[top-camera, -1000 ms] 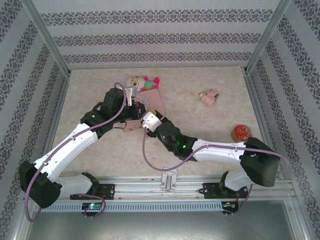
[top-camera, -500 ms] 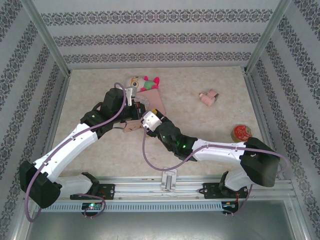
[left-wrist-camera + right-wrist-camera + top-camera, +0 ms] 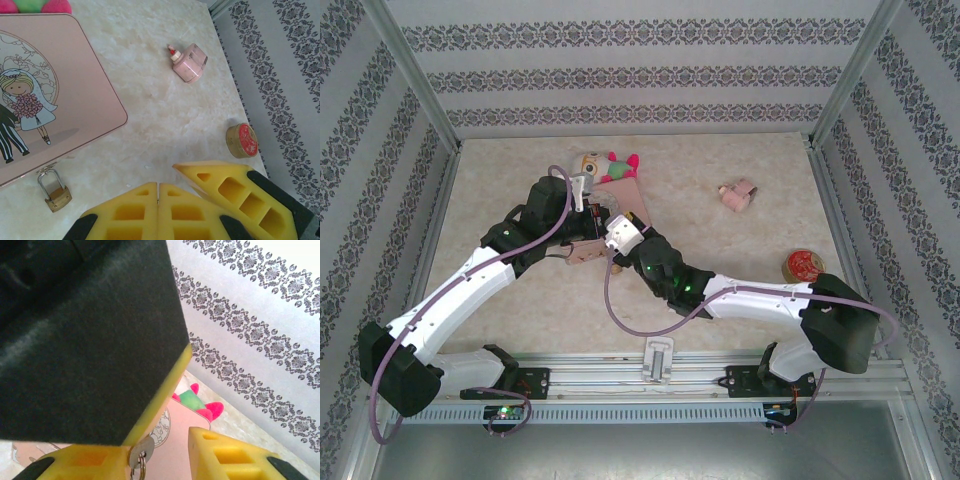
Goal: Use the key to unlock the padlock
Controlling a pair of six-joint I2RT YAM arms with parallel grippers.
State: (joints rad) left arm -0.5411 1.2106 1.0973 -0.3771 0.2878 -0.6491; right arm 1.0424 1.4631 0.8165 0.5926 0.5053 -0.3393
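Observation:
The small brass padlock [image 3: 55, 194] with its silver shackle hangs from the clasp at the near edge of the pink tin box [image 3: 75, 85], to the left of my fingers. My left gripper [image 3: 158, 186] is shut, and its fingers meet along a thin slit. In the right wrist view the key [image 3: 141, 450] shows its round silver head and ring, poking out from under the left gripper's dark finger. My right gripper [image 3: 160, 445] is open right beside it, with the key head against its left finger. One of its yellow fingers [image 3: 235, 195] lies close to the right of the left gripper's tips.
A plush toy [image 3: 610, 165] lies behind the pink box [image 3: 632, 196]. A small pink bottle-like thing [image 3: 189, 62] lies out on the table [image 3: 165, 125], and a round gold tin with a red lid [image 3: 242, 141] sits near the right wall. Patterned walls enclose the table.
The right gripper has edged a little forward toward the left gripper, and its jaws have narrowed slightly. The left arm has stayed where it was.

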